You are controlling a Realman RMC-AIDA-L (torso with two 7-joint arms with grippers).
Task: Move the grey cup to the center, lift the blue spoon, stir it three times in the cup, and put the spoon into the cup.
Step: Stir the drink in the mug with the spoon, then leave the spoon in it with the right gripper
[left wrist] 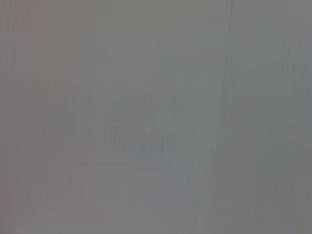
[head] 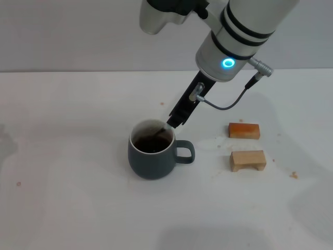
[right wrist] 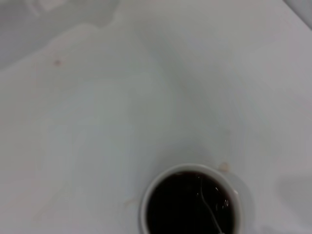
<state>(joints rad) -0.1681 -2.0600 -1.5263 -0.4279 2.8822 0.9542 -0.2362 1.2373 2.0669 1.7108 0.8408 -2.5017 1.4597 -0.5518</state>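
The grey cup [head: 149,164] stands near the middle of the white table, handle pointing right, with dark brown liquid inside. My right gripper [head: 175,121] reaches down from the upper right to the cup's far rim and is shut on the blue spoon [head: 167,126]. Only a pale bit of its handle shows below the fingers, and its lower end dips into the liquid. In the right wrist view the cup's white rim [right wrist: 187,167] and the thin spoon neck [right wrist: 208,209] in the liquid show. My left gripper is out of view.
An orange-topped wooden block [head: 244,130] and a tan wooden block [head: 248,160] lie to the right of the cup. Small crumbs dot the table. The left wrist view shows only a blank grey surface.
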